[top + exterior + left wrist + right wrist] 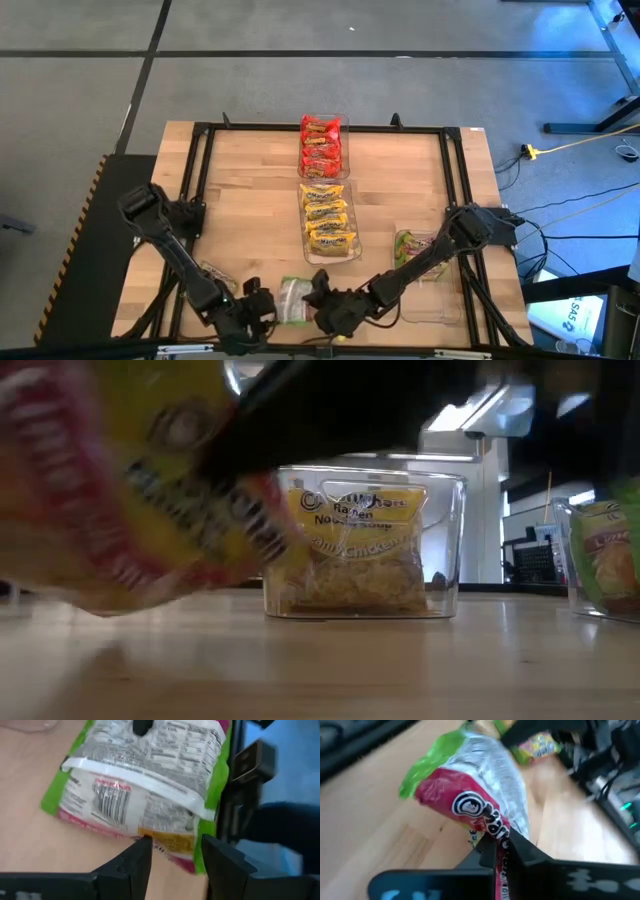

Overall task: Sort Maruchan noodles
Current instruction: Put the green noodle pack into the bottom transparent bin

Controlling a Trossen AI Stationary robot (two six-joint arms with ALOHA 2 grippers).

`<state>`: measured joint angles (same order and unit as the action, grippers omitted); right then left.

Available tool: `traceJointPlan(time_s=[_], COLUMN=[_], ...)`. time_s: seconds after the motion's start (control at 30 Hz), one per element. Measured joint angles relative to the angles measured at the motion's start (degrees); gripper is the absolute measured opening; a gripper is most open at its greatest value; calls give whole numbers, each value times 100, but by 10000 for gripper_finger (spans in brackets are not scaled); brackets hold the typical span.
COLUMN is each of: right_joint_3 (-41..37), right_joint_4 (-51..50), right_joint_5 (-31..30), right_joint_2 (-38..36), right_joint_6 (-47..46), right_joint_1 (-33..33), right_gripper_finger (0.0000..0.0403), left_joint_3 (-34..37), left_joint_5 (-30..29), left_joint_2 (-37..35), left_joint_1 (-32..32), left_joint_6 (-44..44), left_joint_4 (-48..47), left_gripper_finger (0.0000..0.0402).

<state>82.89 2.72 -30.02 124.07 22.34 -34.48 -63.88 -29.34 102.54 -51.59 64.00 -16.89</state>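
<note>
The worktop (250,215) carries three clear bins: one at the far edge centre holds red packets (321,145), one at mid-worktop holds yellow packets (329,222), and one toward the near right corner holds a green packet (408,247). At the near edge centre, a green/pink packet (470,795) is clamped at one end by the right gripper (502,851), fingers fully closed on its wrapper. The left gripper (172,852) is beside the packet's opposite end, fingers partly open, holding nothing.
</note>
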Motion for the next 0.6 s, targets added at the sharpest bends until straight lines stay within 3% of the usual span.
traceJointPlan(time_s=[0.27,0.47,0.6], right_joint_3=[597,950,1167], right_joint_4=[-2066,-2766,-3129], right_joint_5=[875,1325,1102], right_joint_2=[-580,-597,-597], right_joint_6=[-2091,-2893,-2995], right_joint_1=[7,45,38], right_gripper_finger=[1,1,1], left_joint_3=[-14,-13,-12], left_joint_5=[-418,-867,-1043], left_joint_2=[-117,-116,-94], left_joint_1=[-329,-335,-328], left_joint_6=[421,223,-36], left_joint_4=[-11,97,246], left_gripper_finger=[165,165,165])
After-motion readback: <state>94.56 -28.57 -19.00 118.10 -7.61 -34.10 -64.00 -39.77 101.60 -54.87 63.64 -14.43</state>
